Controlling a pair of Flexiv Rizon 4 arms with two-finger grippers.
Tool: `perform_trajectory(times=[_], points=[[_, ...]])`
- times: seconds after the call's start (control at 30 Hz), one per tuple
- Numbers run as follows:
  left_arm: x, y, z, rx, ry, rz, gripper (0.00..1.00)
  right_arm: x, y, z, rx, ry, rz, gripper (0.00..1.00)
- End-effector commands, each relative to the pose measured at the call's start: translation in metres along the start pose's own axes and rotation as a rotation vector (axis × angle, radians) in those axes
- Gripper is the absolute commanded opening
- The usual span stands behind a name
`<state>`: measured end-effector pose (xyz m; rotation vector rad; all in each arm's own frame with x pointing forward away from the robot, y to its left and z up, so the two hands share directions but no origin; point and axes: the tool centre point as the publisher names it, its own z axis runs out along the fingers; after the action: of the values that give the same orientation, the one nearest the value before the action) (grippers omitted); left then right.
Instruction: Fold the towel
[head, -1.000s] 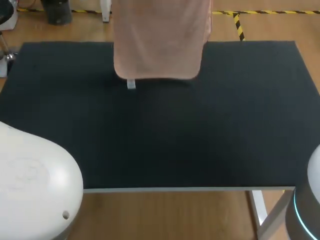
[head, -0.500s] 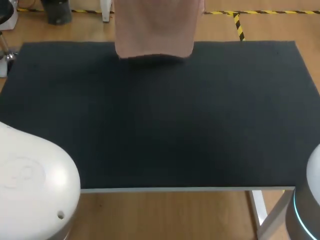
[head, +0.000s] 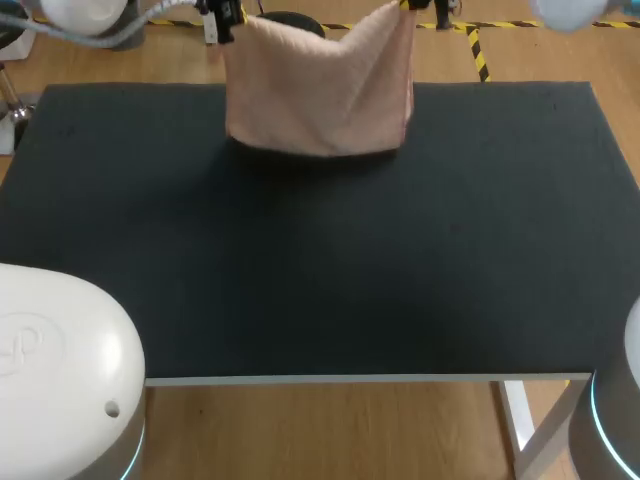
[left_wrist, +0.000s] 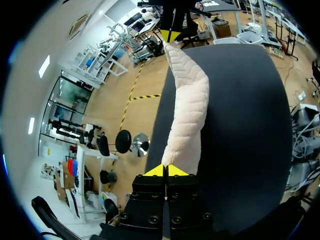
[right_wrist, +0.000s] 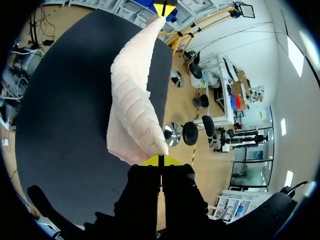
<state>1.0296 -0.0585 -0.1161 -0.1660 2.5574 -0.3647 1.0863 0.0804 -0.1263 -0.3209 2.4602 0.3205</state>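
Head view shows the towel (head: 320, 90) hanging as a slack pink sheet over the far middle of the table (head: 300, 280), strung between my two arms, which come in from the far corners. Its upper edge sags in the middle and its lower hem lies at or just above the dark surface; I cannot tell whether it touches. In the left wrist view the left gripper (left_wrist: 166, 171) has its yellow tips pressed together on one upper corner of the cloth, and in the right wrist view the right gripper (right_wrist: 161, 161) is pinched in the same way on the other upper corner, so each arm has a firm hold and the towel runs from one to the other as a narrow, drooping band. I judge this to be the lay-down step: the cloth is lifted and spread but not yet flat, and no fold can be seen in it. The next move probably calls for both arms to travel together toward the near side while lowering, so that the hem lands first and the rest drapes out smoothly behind it. The two corners should stay level and drawn a little further apart, since the sag along the top could leave wrinkles. Both holds need to last until the cloth lies flat on the table.
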Motion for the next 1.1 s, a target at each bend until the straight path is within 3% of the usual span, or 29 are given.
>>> perform_trajectory(times=[0.03, 0.17, 0.27, 0.4, 0.53, 0.73, 1.1], points=[[0.047, 0.007, -0.017, -0.005, -0.007, -0.002, 0.00, 0.045, 0.000, -0.019, -0.008, -0.013, -0.008, 0.00], [0.066, 0.012, -0.019, -0.005, 0.027, -0.032, 0.00, 0.053, 0.003, -0.017, -0.018, -0.004, -0.018, 0.00], [0.074, 0.020, -0.008, -0.027, 0.065, -0.065, 0.00, 0.060, 0.005, 0.001, -0.005, 0.024, -0.011, 0.00], [0.083, 0.032, 0.021, -0.078, 0.145, -0.126, 0.00, 0.075, 0.007, 0.026, 0.063, 0.037, -0.018, 0.00], [0.089, 0.038, 0.053, -0.130, 0.228, -0.160, 0.00, 0.096, 0.006, 0.054, 0.079, 0.116, 0.005, 0.00], [0.097, 0.052, 0.100, -0.137, 0.343, -0.225, 0.00, 0.114, -0.008, 0.091, 0.091, 0.191, 0.135, 0.00], [0.103, 0.070, 0.159, -0.190, 0.467, -0.221, 0.00, 0.127, -0.044, 0.141, 0.170, 0.202, 0.381, 0.00]])
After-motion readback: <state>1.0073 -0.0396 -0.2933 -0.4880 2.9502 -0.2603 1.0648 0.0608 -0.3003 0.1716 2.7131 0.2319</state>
